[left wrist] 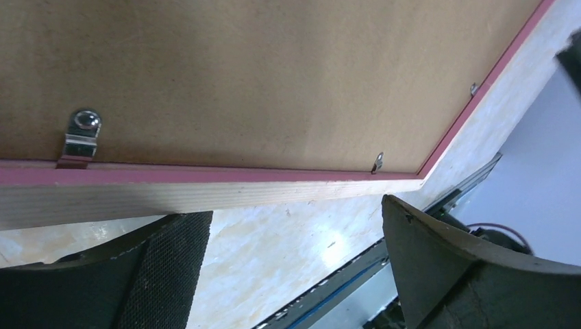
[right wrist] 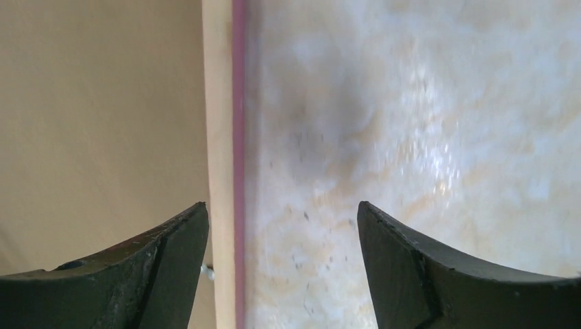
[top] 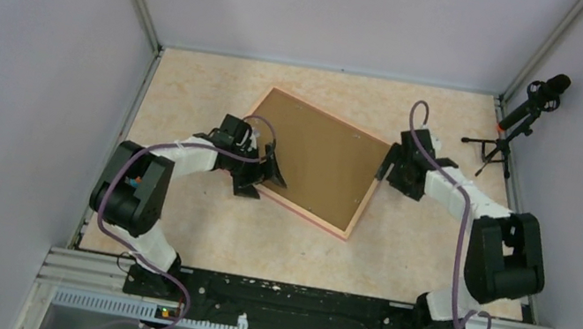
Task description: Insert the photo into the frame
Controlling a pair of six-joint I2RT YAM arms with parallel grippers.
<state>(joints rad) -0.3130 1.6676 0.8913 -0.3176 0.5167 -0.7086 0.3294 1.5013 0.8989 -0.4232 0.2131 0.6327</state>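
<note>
Pale table (top: 192, 94). We note the frame (top: 368, 193) face down, board (top: 321, 156) in it, just ahead of our left gripper (left wrist: 294, 219); its rim sits between the fingers of our right gripper (right wrist: 282, 219). Both released, holding nothing. No photo visible. We fear a closing finger could shove the frame askew.

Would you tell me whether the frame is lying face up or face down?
Face down: the frame shows its brown backing board upward, with a metal clip at the rim.

right gripper (right wrist: 282, 205) spread, seemingly above frame (right wrist: 220, 103) edge
</note>
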